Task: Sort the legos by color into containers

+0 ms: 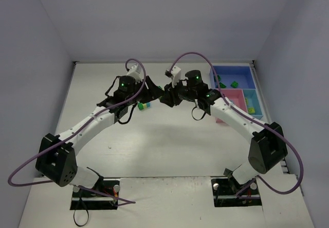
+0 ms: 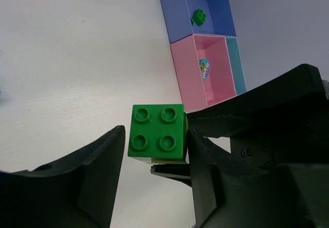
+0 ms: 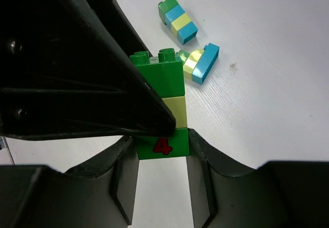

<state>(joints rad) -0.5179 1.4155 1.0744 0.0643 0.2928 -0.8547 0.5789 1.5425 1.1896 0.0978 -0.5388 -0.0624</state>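
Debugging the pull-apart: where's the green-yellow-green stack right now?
Top view: mid-table, left of the trays. The right gripper clamps the stack by its bottom brick; the top sits between the left gripper's fingers.

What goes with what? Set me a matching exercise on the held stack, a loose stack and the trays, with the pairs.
1. brick marked 4
2. blue tray
3. green-yellow-cyan stack
4. pink tray

A. lies on the table
B. holds a dark green brick
C. between the jaws of the right gripper
D. holds a cyan-and-yellow piece

Pairs: 1-C, 2-B, 3-A, 4-D.
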